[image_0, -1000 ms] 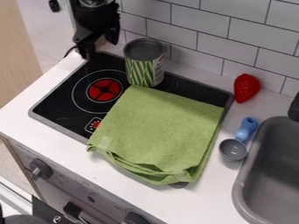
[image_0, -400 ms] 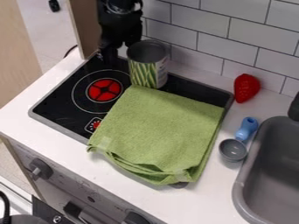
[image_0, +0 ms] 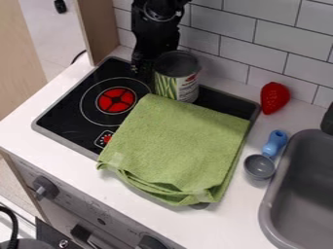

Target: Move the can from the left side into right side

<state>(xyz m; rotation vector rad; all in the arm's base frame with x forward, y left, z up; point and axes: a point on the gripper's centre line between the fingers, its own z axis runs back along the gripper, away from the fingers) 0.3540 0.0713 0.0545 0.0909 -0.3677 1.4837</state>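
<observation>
A can point(image_0: 176, 79) with green beans pictured on its label stands upright at the back of a black stove top point(image_0: 70, 108), right of the red-centred burner point(image_0: 116, 100) and close to the tiled wall point(image_0: 263, 51); its base is at the rear edge of a folded green towel point(image_0: 179, 146), though whether the two touch is hard to tell. The black gripper point(image_0: 145, 66) hangs just to the left of the can, partly behind it; whether it is open or closed, or pressing on the can, cannot be told.

The task looks partly done: the can is beyond the left burner, yet a strip of stove top lies to its right; what seems left is to bring it farther along the back toward the right rear corner, then leave it standing and draw the gripper away; the towel might catch its base or tip it.

On the white tabletop point(image_0: 244, 216) to the right are a red toy strawberry point(image_0: 274, 97) by the wall, a grey scoop with a blue handle point(image_0: 260, 166), and a grey sink point(image_0: 268, 204).
</observation>
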